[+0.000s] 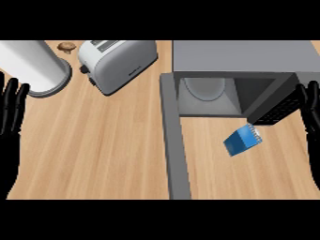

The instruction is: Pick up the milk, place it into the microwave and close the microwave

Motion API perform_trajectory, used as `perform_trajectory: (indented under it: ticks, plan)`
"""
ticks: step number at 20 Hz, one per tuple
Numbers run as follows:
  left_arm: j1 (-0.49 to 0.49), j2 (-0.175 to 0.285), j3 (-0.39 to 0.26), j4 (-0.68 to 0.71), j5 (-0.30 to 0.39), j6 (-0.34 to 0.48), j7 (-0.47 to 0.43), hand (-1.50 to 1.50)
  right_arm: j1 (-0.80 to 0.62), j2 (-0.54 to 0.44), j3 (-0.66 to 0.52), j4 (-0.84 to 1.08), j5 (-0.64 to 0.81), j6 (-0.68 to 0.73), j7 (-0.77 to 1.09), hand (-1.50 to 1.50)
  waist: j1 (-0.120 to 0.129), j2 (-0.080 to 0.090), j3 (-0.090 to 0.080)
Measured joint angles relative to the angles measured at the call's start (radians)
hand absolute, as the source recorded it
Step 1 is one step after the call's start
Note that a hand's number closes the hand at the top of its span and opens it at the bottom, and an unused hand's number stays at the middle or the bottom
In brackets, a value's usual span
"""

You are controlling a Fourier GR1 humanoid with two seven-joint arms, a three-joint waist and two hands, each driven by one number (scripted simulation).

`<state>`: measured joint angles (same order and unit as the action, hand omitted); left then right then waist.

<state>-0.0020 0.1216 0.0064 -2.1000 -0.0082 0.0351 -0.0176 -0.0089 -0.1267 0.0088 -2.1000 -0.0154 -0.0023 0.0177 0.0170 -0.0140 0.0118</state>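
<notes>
On the bench's right half, just before the open microwave (245,58) | milk (243,139) sits askew, untouched | judged: light stiff carton, smooth faces, may slip or dent; take it mid-body across the narrow sides | right hand (319,126) at right edge, left hand (3,117) at left edge; fingers (313,105) straight, spread, holding nothing

Light wooden counter (100,154) bears a silver toaster (117,63) and white cylinder (31,65)
</notes>
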Motion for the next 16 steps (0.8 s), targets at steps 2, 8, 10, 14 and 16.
perform_trajectory:
  ticks: [2,8,10,14,16]
  plan:
    - [-0.011,-0.002,-0.004,-0.001,-0.013,0.002,0.009,-1.5,0.015,0.023,0.02,-0.013,0.031,-0.021,-0.009,-1.5,-0.007,0.005,-0.005]
    - [0.007,-0.03,-0.027,0.02,0.026,-0.018,0.033,-1.5,0.089,0.087,0.077,-0.059,0.129,-0.107,0.03,-1.5,-0.019,0.011,-0.011]
    - [0.024,-0.065,-0.074,0.048,0.025,0.007,0.037,-1.5,0.128,0.101,0.1,-0.082,0.137,-0.115,0.056,-1.5,-0.022,0.012,-0.011]
    - [0.103,-0.096,-0.134,0.026,0.032,0.024,0.031,-1.5,0.246,0.117,0.149,-0.088,0.135,-0.133,-0.005,-1.5,-0.021,0.012,-0.012]
    - [0.13,-0.106,-0.184,0.044,0.018,0.053,0.003,-1.5,0.311,0.12,0.174,-0.086,0.134,-0.132,-0.046,-1.5,-0.022,0.012,-0.012]
